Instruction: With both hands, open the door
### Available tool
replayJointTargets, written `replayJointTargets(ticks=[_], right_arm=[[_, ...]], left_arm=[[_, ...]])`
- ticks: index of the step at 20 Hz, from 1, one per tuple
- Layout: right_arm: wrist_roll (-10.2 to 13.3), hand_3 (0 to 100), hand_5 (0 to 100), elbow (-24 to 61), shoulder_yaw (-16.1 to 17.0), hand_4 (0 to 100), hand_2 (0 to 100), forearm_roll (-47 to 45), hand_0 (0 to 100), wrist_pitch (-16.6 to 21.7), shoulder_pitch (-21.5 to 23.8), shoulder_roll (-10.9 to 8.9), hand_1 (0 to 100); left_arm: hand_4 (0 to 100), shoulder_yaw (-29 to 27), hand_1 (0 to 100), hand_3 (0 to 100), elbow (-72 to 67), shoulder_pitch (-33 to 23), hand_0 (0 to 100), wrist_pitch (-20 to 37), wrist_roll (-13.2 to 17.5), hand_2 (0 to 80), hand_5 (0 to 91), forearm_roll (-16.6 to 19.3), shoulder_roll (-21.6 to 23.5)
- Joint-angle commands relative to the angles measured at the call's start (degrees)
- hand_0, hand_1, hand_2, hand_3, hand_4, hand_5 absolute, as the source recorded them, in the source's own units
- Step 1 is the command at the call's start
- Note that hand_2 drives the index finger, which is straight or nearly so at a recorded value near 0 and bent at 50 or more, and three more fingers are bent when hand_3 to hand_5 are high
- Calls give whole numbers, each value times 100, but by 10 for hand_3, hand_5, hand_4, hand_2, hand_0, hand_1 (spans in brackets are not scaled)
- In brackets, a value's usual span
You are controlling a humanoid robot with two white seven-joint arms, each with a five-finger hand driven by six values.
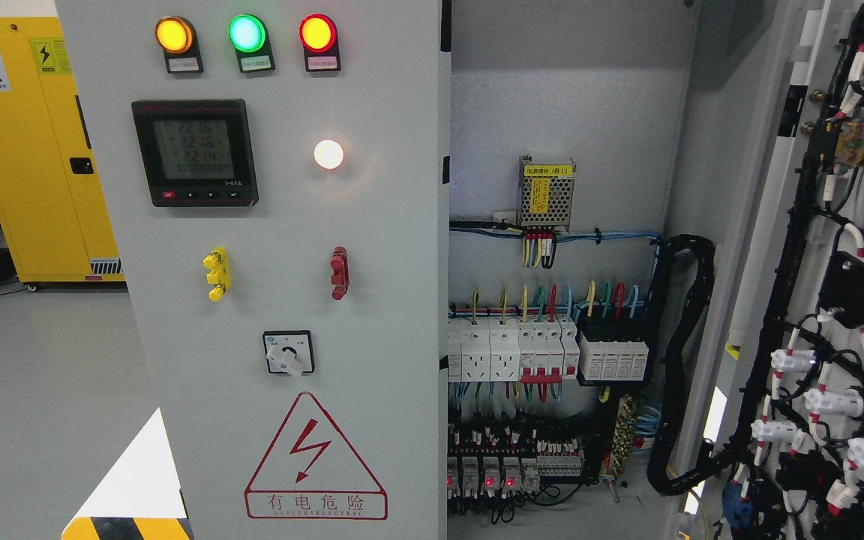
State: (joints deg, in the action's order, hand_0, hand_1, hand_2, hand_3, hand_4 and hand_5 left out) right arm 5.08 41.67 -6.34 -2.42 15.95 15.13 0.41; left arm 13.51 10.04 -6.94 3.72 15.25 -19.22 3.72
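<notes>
The left door stands shut at frame left; its warning triangle reads "有电危险". The right door is swung open at the right edge, wiring exposed – breakers centre. No robot hand is in view – state unknowable.

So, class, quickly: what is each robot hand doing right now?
Left hand: not in view, so it cannot be told.
Right hand: not in view, so it cannot be told.

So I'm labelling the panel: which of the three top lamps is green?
The middle lamp is green, between the amber lamp on its left and the red lamp on its right.
</notes>
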Motion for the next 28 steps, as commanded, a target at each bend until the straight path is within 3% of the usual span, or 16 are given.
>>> replayJointTargets(ticks=[1, 4, 8, 12, 18, 20, 28], right_arm=[[11, 0, 0, 4757, -640, 0, 40, -4, 0, -265, 298, 135, 500], [11, 0, 0, 6077, -763, 0, 40, -4, 0, -733, 280, 196, 500], [28, 0, 0, 6905, -755, 0, 40, -4, 0, -707, 227, 223, 500], [28, 0, 0, 7582, -772, 0, 40, -13, 0, -698, 131, 284, 500], [54, 0, 0, 7671, -895, 0, 40, 22, 0, -882, -650, 504, 500], [63, 0, 0, 7671, -895, 0, 40, 31, 0, -1267, -1036, 539, 500], [28, 0, 0, 7453, -948, 0, 40, 198, 0, -2042, -2153, 557, 500]], left_arm=[[0, -24, 556, 0, -319, 96, 120, 6, -22, 0, 0, 23, 15], [0, -15, 556, 0, -327, 210, 120, 58, -100, 0, 0, 23, 41], [0, -15, 556, 0, -318, 307, 120, 120, -592, 0, 0, 23, 67], [0, -15, 556, 0, -319, 307, 120, 129, -663, 0, 0, 23, 24], [0, -24, 556, 0, -327, 307, 120, 129, -663, 0, 0, 23, -21], [0, -33, 556, 0, -327, 307, 120, 129, -663, 0, 0, 23, -21], [0, -51, 556, 0, -327, 299, 120, 94, -655, 0, 0, -3, -82]])
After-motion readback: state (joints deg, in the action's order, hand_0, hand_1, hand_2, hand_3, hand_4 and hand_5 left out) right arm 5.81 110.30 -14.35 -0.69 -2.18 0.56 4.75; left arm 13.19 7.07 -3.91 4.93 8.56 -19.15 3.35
